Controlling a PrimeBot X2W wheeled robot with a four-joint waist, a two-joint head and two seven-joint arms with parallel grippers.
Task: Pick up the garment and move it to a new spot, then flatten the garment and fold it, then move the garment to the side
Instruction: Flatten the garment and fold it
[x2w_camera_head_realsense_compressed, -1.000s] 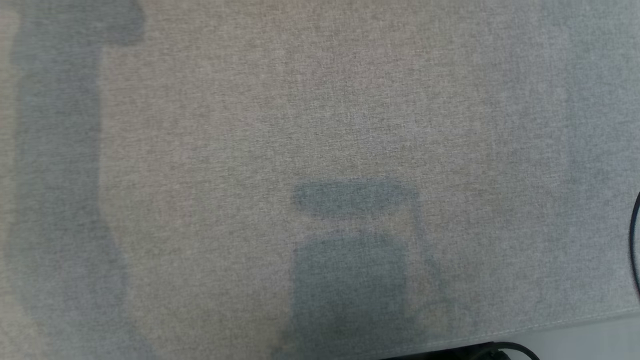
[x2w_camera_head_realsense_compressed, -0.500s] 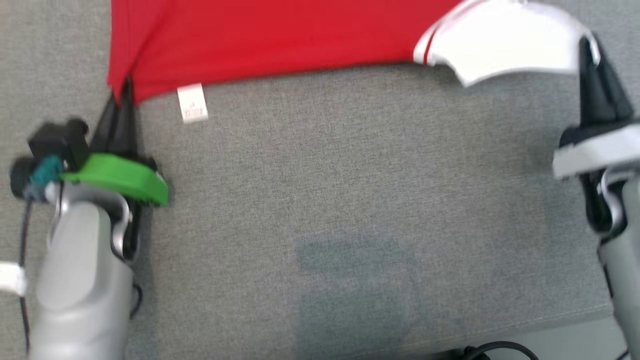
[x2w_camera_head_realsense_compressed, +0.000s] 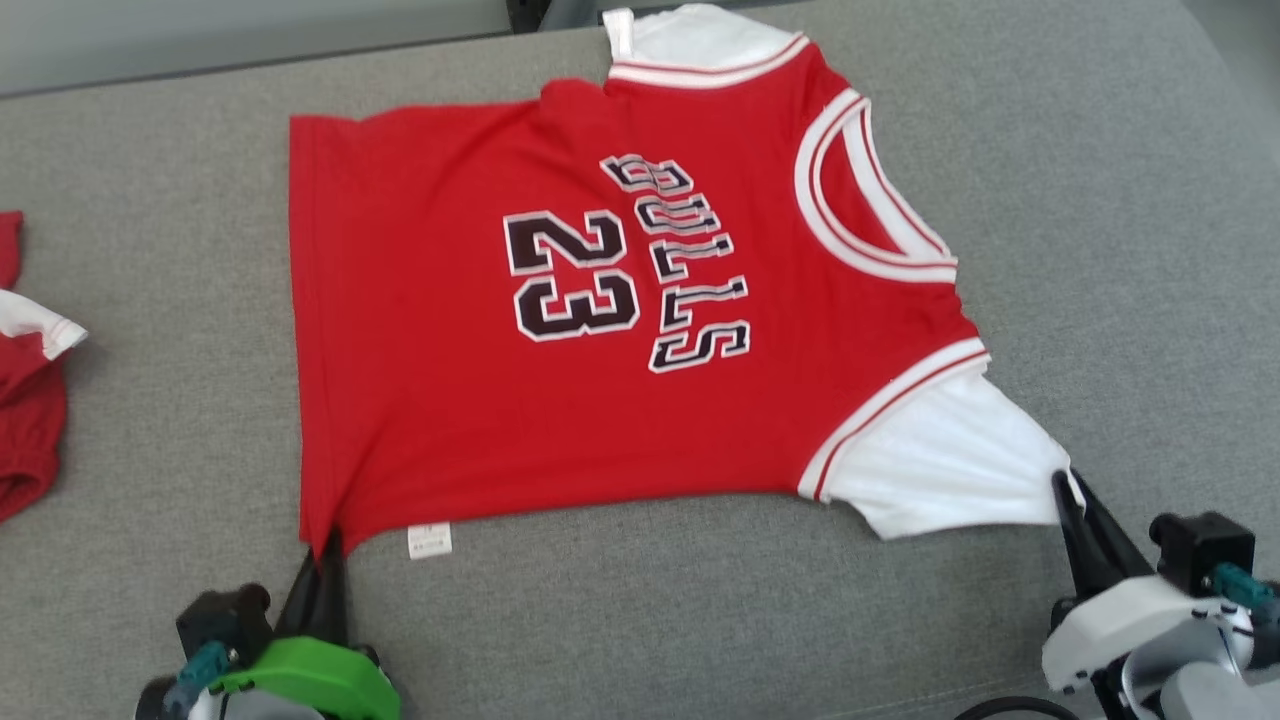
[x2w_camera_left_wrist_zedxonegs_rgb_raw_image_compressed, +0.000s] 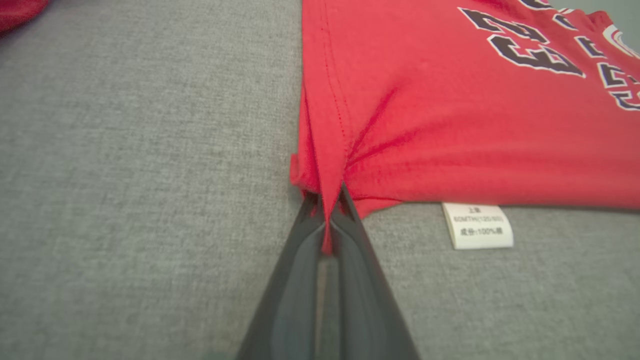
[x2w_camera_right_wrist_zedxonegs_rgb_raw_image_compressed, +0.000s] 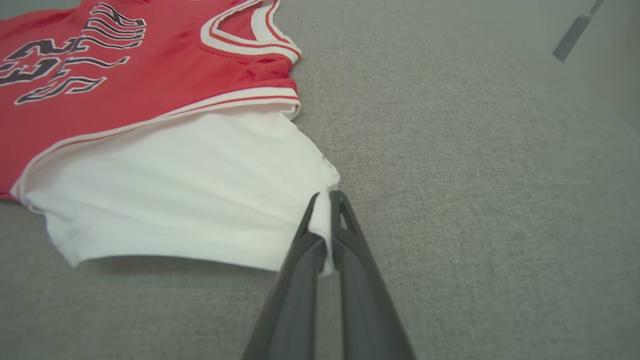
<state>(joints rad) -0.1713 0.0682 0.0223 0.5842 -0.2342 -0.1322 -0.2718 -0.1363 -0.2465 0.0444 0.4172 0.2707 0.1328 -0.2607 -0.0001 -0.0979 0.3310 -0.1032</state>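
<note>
The garment (x2w_camera_head_realsense_compressed: 450, 380) is a red jersey with white sleeves, black "23" and "BULLS" lettering, spread face up on the grey cushion (x2w_camera_head_realsense_compressed: 650, 620). My left gripper (x2w_camera_head_realsense_compressed: 322, 540) is shut on the jersey's near left hem corner; in the left wrist view the red cloth (x2w_camera_left_wrist_zedxonegs_rgb_raw_image_compressed: 450, 125) is pinched between the dark fingers (x2w_camera_left_wrist_zedxonegs_rgb_raw_image_compressed: 327, 210). A white care label (x2w_camera_left_wrist_zedxonegs_rgb_raw_image_compressed: 477, 226) sticks out from the near side seam, a little right of them. My right gripper (x2w_camera_head_realsense_compressed: 1062, 488) is shut on the tip of the near white sleeve (x2w_camera_right_wrist_zedxonegs_rgb_raw_image_compressed: 190, 200), which the right wrist view shows clamped between its fingers (x2w_camera_right_wrist_zedxonegs_rgb_raw_image_compressed: 324, 202).
Another red and white piece of clothing (x2w_camera_head_realsense_compressed: 25, 400) lies at the cushion's far left edge. The cushion's back edge (x2w_camera_head_realsense_compressed: 250, 65) runs behind the jersey. A black cable (x2w_camera_head_realsense_compressed: 1000, 708) loops at the front edge. Bare grey fabric lies right of the jersey.
The head camera has tilted up from bare cushion to the whole jersey. Both grippers have kept their hold on the hem corner and the sleeve.
</note>
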